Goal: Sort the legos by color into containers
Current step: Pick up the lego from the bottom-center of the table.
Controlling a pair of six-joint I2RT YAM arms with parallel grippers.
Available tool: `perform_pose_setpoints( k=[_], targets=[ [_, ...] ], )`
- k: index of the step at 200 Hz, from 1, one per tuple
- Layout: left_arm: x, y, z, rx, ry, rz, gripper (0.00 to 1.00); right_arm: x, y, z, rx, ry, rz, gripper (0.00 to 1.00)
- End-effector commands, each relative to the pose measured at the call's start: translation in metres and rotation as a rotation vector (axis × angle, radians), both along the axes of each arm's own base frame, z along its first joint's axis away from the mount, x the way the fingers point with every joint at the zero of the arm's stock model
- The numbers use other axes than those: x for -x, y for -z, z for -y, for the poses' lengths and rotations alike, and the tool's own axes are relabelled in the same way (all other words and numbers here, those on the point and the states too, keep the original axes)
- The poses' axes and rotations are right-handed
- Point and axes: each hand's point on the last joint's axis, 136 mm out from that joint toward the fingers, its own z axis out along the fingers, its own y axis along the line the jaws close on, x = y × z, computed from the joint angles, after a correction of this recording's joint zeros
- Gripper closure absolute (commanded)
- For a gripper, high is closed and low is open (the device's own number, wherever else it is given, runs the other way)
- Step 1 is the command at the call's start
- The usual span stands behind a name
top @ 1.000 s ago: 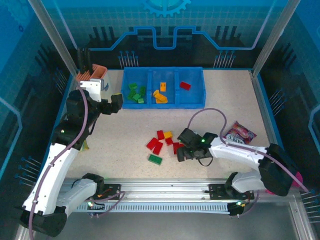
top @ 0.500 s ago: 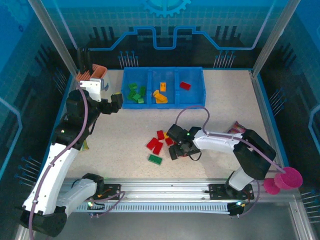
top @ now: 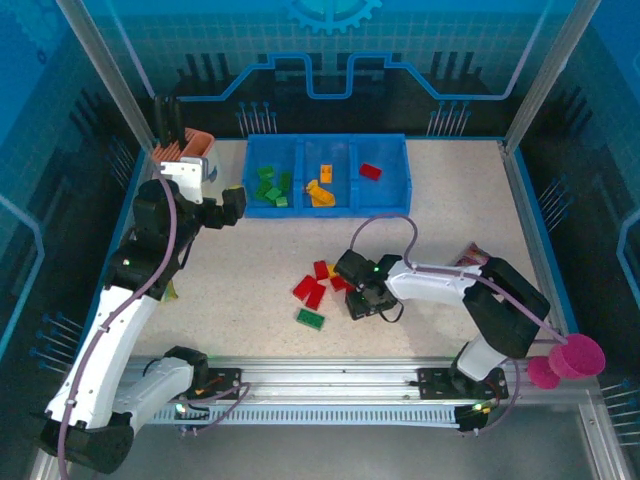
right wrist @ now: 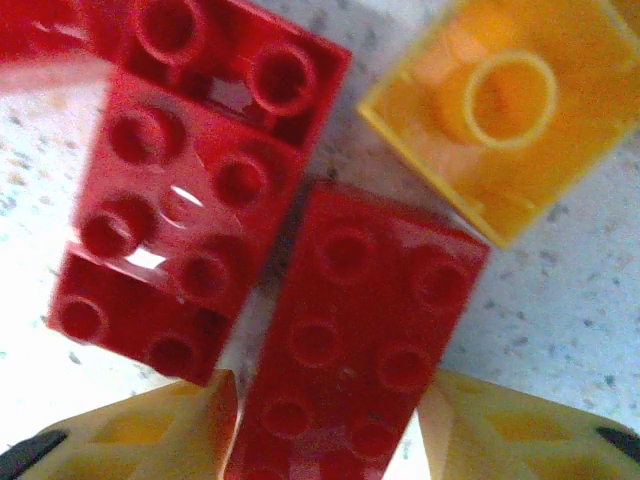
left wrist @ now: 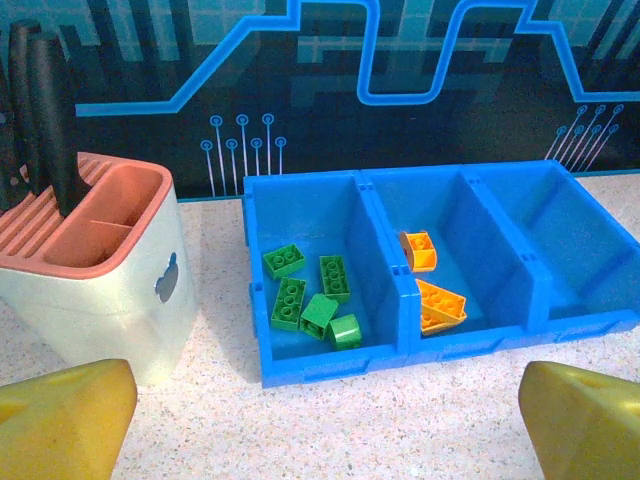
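1. Right pincer (top: 363,302), low over the counter (top: 450,200) near the middle, closing on a red brick (right wrist: 350,340); yellow fingers (right wrist: 150,435) beside both long sides, not yet pressed to them.
2. Crowding that brick: a second red brick (right wrist: 170,230) touching it along its left side, and an orange-yellow brick (right wrist: 510,110) just beside its far right corner, hollow side up.
3. Near end of the brick between the fingers cut off by the bottom edge of the right wrist view; upper left corner there blurred.
4. From above, that brick hidden under the pincer; more loose red bricks (top: 310,290) just left of it, and one green brick (top: 310,318) nearer the arm bases.
5. Blue tray (top: 325,210) at the far side, well apart from the loose pile: green bricks (left wrist: 310,295) in the left compartment, orange ones (left wrist: 435,300) in the middle, a single red piece (top: 370,171) in the right.
6. Left pincer (top: 232,207) released, fingers spread wide with nothing between, hanging just before the tray's left end.
7. Beige cup (left wrist: 90,270) with black tools (left wrist: 50,110), left of the tray.
8. Snack packet (top: 478,262) half hidden behind the right arm; pink cup (top: 575,358) at the near right corner.
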Motion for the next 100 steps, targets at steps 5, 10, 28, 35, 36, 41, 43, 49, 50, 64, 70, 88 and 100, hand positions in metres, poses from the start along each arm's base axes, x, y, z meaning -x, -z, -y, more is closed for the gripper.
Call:
perform_pose_setpoints(
  k=[5,10,28,35,36,41,43,49,50,64,70,88,100],
  targets=[
    [-0.004,-0.001,-0.006,-0.004,-0.027,0.010,0.01,0.013,0.000,0.031,0.066,0.019,-0.050,0.58],
    [-0.004,-0.001,-0.006,-0.004,-0.027,0.011,0.01,0.014,-0.001,0.034,0.069,0.024,-0.052,0.60],
    [-0.005,0.001,-0.005,-0.003,-0.024,0.005,0.01,0.013,-0.011,0.050,0.072,0.046,-0.056,0.65],
    [-0.005,0.001,-0.005,-0.004,-0.024,0.005,0.01,0.012,-0.016,0.055,0.071,0.048,-0.055,0.66],
    [-0.005,0.001,-0.006,-0.005,-0.024,0.004,0.01,0.012,-0.017,0.056,0.071,0.049,-0.055,0.66],
    [-0.005,0.002,-0.006,-0.006,-0.025,0.001,0.01,0.011,-0.022,0.059,0.071,0.047,-0.053,0.67],
    [-0.005,0.003,-0.006,-0.007,-0.024,0.000,0.01,0.011,-0.024,0.061,0.072,0.048,-0.051,0.68],
    [-0.005,0.003,-0.006,-0.010,-0.025,-0.001,0.01,0.008,-0.032,0.064,0.069,0.045,-0.040,0.69],
    [-0.005,0.003,-0.006,-0.011,-0.025,-0.001,0.01,0.007,-0.034,0.064,0.066,0.044,-0.036,0.69],
    [-0.006,0.004,-0.006,-0.015,-0.027,-0.001,0.01,-0.001,-0.055,0.071,0.056,0.040,-0.004,0.71],
    [-0.006,0.005,-0.006,-0.015,-0.027,-0.004,0.01,-0.013,-0.070,0.069,0.032,0.038,0.034,0.72],
    [-0.008,0.007,-0.004,-0.015,-0.017,-0.010,0.01,-0.046,-0.106,0.067,-0.024,0.031,0.123,0.73],
    [-0.008,0.008,-0.004,-0.016,-0.014,-0.013,0.01,-0.076,-0.125,0.069,-0.035,0.024,0.194,0.73]
  ],
)
